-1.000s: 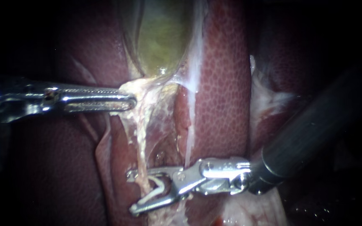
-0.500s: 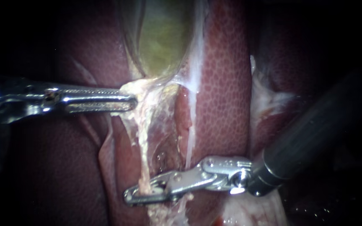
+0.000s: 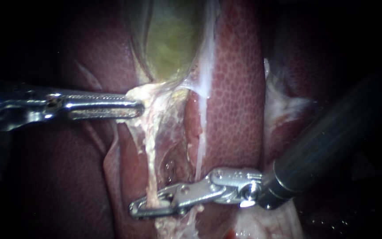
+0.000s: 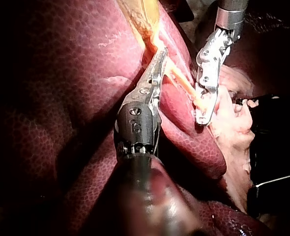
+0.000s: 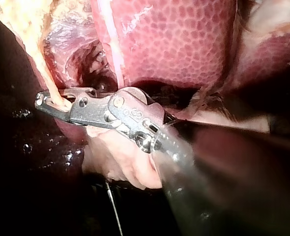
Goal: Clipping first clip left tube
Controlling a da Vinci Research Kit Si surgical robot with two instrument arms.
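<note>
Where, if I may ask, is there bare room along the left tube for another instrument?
Free: the left tube stretch between the left instrument, shut on tissue below the gallbladder, and the right instrument, shut on the tube. Crowded: at both jaws.

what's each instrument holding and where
The left instrument grips pale tissue just below the gallbladder; the right instrument grips the left tube low down.

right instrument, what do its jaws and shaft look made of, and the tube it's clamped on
Right instrument: its jaws look like polished bare metal, silvery with bright glints. Shaft: dark and matte, possibly coated or composite, showing only a dull sheen. Left tube: soft pale-yellow tissue, stringy and wet-looking.
</note>
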